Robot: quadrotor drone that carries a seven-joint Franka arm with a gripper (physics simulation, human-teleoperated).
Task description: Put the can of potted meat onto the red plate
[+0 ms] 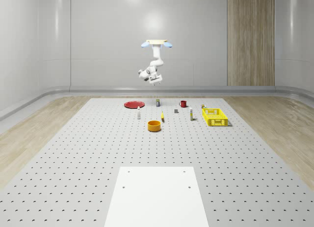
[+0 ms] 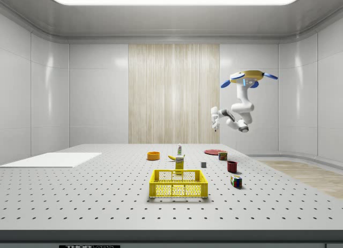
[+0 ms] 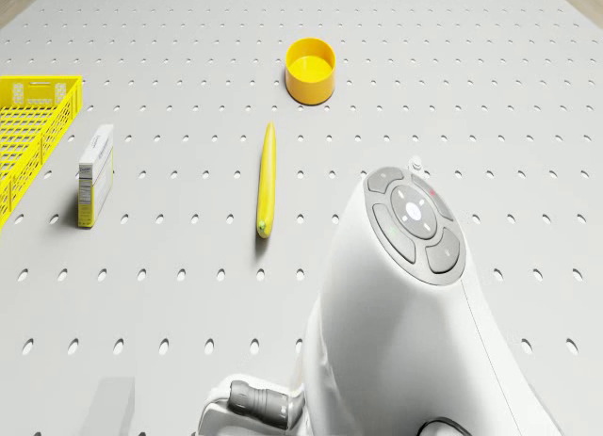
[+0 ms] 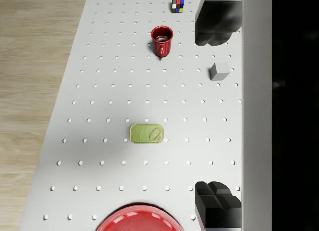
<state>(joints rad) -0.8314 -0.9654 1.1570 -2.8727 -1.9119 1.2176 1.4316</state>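
Note:
The potted meat can (image 4: 147, 133) is a block-shaped tin with an olive-green top, standing upright on the perforated table; it also stands out near the far edge (image 1: 158, 102) (image 2: 222, 156). The red plate (image 4: 137, 218) (image 1: 133, 104) (image 2: 214, 151) lies a short gap beside it. The drone (image 1: 157, 42) (image 2: 247, 76) hovers high over the table's far end, its arm (image 3: 405, 314) folded below. My gripper (image 4: 209, 114) (image 1: 156, 80) (image 2: 215, 118) hangs well above the can and is open, with nothing between its fingers (image 4: 217, 21).
A red mug (image 4: 162, 40), a colour cube (image 4: 178, 2) and a grey block (image 4: 219, 71) sit past the can. Nearer the middle are a banana (image 3: 267, 177), a yellow bowl (image 3: 311, 71), a small box (image 3: 95, 175), a yellow crate (image 1: 215, 116) and a white panel (image 1: 157, 195).

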